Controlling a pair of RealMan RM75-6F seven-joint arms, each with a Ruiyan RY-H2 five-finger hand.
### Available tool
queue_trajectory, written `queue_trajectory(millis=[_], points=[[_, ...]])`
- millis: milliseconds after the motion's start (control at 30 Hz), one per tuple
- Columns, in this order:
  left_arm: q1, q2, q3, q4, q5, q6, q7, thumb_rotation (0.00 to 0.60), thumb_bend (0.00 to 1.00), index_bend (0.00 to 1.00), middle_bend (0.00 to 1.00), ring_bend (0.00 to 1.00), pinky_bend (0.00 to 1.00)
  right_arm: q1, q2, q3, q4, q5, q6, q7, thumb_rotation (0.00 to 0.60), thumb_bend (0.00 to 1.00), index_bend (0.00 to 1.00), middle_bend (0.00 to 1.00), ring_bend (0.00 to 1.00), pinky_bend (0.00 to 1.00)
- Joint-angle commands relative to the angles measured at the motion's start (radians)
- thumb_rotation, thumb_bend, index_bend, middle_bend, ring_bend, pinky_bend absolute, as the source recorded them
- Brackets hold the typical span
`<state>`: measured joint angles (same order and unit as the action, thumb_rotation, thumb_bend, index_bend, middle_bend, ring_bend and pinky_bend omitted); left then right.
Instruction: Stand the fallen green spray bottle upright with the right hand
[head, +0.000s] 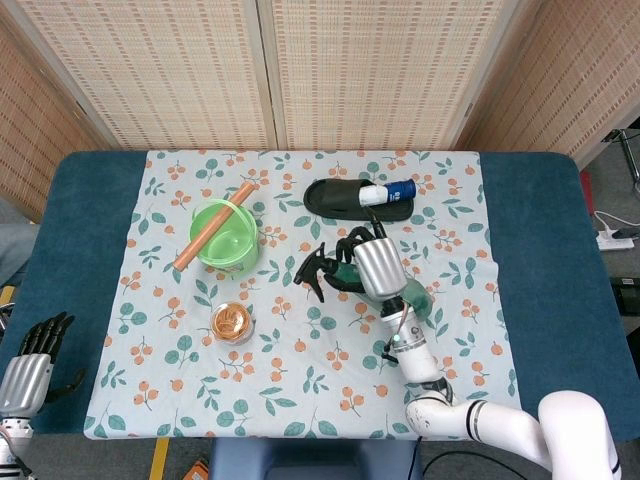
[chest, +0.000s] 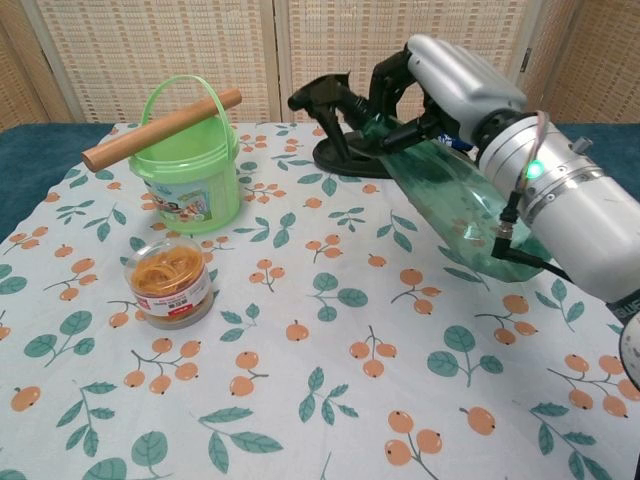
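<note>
The green spray bottle (chest: 450, 195) is tilted, its black trigger head (chest: 322, 101) raised up and to the left while its base still touches the cloth near the right. My right hand (chest: 450, 85) grips the bottle at its neck, just behind the trigger head. In the head view the same hand (head: 372, 262) holds the bottle (head: 415, 297) with the nozzle (head: 312, 270) pointing left. My left hand (head: 28, 370) hangs off the table's left front corner, holding nothing, its dark fingers nearly fully open.
A green bucket (chest: 190, 180) with a wooden rolling pin (chest: 160, 128) across its rim stands at the left. A tub of rubber bands (chest: 167, 280) sits in front of it. A black slipper (head: 345, 200) holding a white-and-blue bottle (head: 388, 191) lies behind the spray bottle.
</note>
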<state>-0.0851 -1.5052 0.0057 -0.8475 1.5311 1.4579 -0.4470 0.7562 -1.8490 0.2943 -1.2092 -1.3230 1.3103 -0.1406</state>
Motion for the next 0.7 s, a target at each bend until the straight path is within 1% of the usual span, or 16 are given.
queue_trajectory(millis=[33,67,167,300,367,500,633,700], points=[[0.0,-0.001,0.0,-0.002,0.0,0.0,0.0,0.6,0.29,0.0,0.0,0.0,0.0,-0.055,-0.051,-0.029,0.263,-0.162,0.167,0.443,0.6,0.15,0.85,0.67,0.35,0.07],[0.001,-0.001,-0.001,-0.002,-0.001,0.001,0.0,0.6,0.29,0.0,0.0,0.0,0.0,-0.054,-0.082,-0.02,0.328,-0.169,0.199,0.511,0.6,0.15,0.84,0.67,0.35,0.05],[0.001,-0.001,-0.002,-0.001,-0.002,0.0,0.0,0.6,0.29,0.0,0.0,0.0,0.0,-0.045,-0.148,-0.012,0.473,-0.188,0.257,0.666,0.6,0.16,0.82,0.67,0.33,0.03],[0.0,-0.003,-0.003,0.001,-0.003,0.001,0.002,0.6,0.29,0.0,0.0,0.0,0.0,-0.028,-0.213,-0.003,0.595,-0.203,0.32,0.814,0.6,0.16,0.81,0.67,0.32,0.03],[0.0,-0.003,-0.005,0.002,-0.005,0.001,-0.002,0.6,0.29,0.0,0.0,0.0,0.0,-0.024,-0.239,0.007,0.621,-0.199,0.348,0.89,0.6,0.16,0.81,0.67,0.32,0.03],[0.001,-0.005,-0.005,0.009,-0.007,-0.002,-0.008,0.6,0.29,0.0,0.0,0.0,0.0,-0.029,-0.264,0.023,0.61,-0.181,0.364,1.037,0.6,0.16,0.81,0.67,0.32,0.03],[0.003,-0.007,-0.005,0.018,-0.007,-0.001,-0.018,0.6,0.29,0.0,0.0,0.0,0.0,-0.038,-0.276,0.015,0.612,-0.167,0.326,1.133,0.6,0.16,0.81,0.67,0.3,0.04],[0.004,-0.008,-0.006,0.021,-0.008,-0.001,-0.023,0.6,0.29,0.0,0.0,0.0,0.0,-0.043,-0.282,0.004,0.636,-0.165,0.3,1.169,0.6,0.16,0.81,0.67,0.3,0.05]])
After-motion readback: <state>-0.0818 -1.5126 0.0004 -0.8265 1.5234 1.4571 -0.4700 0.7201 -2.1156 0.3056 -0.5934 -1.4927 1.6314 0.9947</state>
